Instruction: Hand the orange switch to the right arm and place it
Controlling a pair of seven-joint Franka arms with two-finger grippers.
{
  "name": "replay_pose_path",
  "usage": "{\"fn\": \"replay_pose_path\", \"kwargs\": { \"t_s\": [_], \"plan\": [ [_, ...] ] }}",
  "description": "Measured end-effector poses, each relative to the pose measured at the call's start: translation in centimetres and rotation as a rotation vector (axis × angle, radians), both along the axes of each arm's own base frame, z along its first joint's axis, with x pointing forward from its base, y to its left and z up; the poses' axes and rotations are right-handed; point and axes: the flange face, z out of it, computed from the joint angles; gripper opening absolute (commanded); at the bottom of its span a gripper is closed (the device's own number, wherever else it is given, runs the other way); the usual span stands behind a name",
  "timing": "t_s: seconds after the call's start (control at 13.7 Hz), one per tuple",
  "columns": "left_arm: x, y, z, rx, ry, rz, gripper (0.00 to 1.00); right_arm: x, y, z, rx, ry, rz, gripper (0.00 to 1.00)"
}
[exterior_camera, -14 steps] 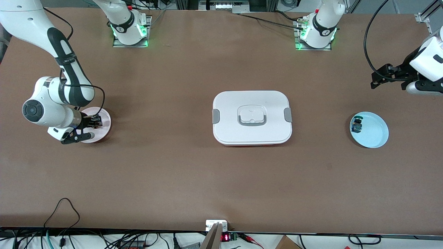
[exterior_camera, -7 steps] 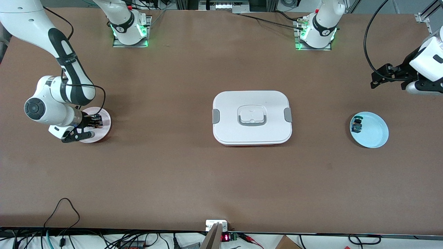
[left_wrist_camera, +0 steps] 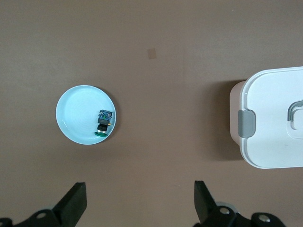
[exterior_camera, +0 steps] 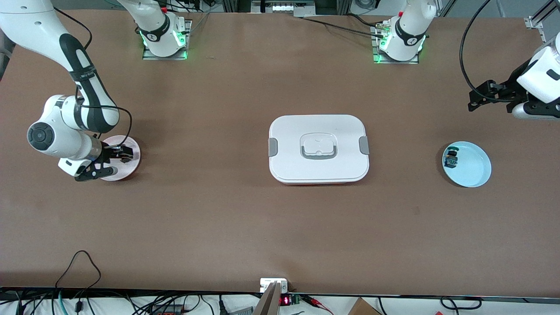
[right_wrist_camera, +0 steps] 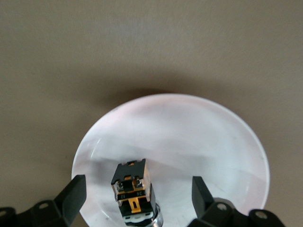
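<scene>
The orange switch [right_wrist_camera: 135,194] lies on the pale pink plate [right_wrist_camera: 189,137], black body with orange markings, its cap end toward the wrist. My right gripper [right_wrist_camera: 137,189] is open low over this plate [exterior_camera: 134,158], a finger on either side of the switch and neither touching it. In the front view the right gripper [exterior_camera: 109,164] covers the switch. My left gripper [exterior_camera: 479,97] hangs open and empty in the air at the left arm's end of the table, its fingers [left_wrist_camera: 75,201] wide apart, and it waits there.
A light blue plate [exterior_camera: 474,168] holds a small dark part with a teal-green cap [exterior_camera: 450,158], also seen in the left wrist view [left_wrist_camera: 103,124]. A white lidded box [exterior_camera: 318,148] sits mid-table. Cables run along the table edge nearest the camera.
My right gripper has opened and let go of the orange switch, which now rests on the pink plate. The right wrist has shifted slightly. The left arm has not moved.
</scene>
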Motion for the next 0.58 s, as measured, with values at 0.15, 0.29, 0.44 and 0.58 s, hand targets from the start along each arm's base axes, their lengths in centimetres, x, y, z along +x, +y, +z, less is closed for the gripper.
{"fn": "replay_pose_path", "kwargs": {
  "t_s": [0.15,0.29,0.44,0.58],
  "plan": [
    [0.0,0.0,0.0,0.0,0.0,0.0,1.0,1.2,-0.7,2.4,-0.009,-0.052,-0.008,1.0],
    [0.0,0.0,0.0,0.0,0.0,0.0,1.0,2.8,-1.8,5.0,-0.017,-0.108,0.0,1.0],
    [0.0,0.0,0.0,0.0,0.001,0.0,1.0,3.7,-2.0,6.8,-0.019,-0.109,0.012,1.0],
    [0.0,0.0,0.0,0.0,0.001,0.0,1.0,4.3,-0.7,9.4,-0.014,-0.094,0.025,1.0]
  ]
}}
